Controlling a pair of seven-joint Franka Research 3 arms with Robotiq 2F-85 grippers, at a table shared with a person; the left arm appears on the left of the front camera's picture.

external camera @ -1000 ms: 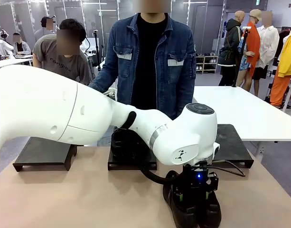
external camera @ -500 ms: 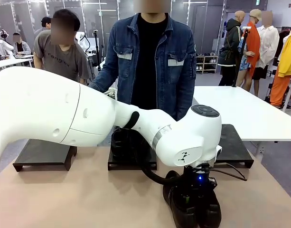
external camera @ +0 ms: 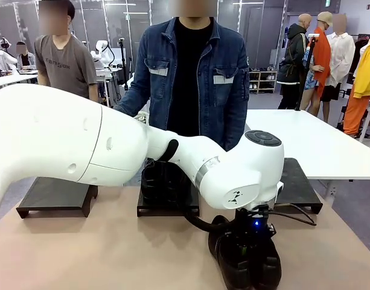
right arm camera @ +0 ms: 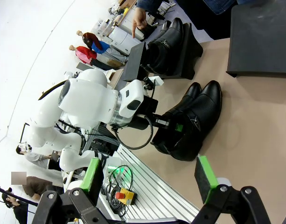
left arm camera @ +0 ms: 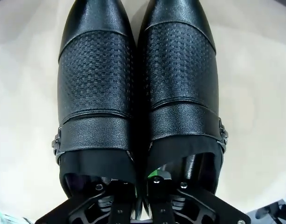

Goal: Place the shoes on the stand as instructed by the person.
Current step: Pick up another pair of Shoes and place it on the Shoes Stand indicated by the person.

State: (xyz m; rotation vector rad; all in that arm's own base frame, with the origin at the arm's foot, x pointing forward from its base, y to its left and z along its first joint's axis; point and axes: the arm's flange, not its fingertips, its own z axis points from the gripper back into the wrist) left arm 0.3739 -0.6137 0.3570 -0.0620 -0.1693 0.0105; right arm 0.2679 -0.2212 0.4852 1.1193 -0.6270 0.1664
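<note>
Pinching the touching inner collars of the near pair of shoes [left arm camera: 96,79], the left end effector [left arm camera: 142,179] is narrow, with one finger down each opening. The pair rests on the surface [external camera: 112,254] on the robot's side of the right-hand stand [external camera: 296,181]. Glossy leather is judged slippery, the collars soft and the load toe-heavy, so grip deep at the heel end and expect toe droop; the right end effector [right arm camera: 149,171] hangs wide, holding nothing.
</note>
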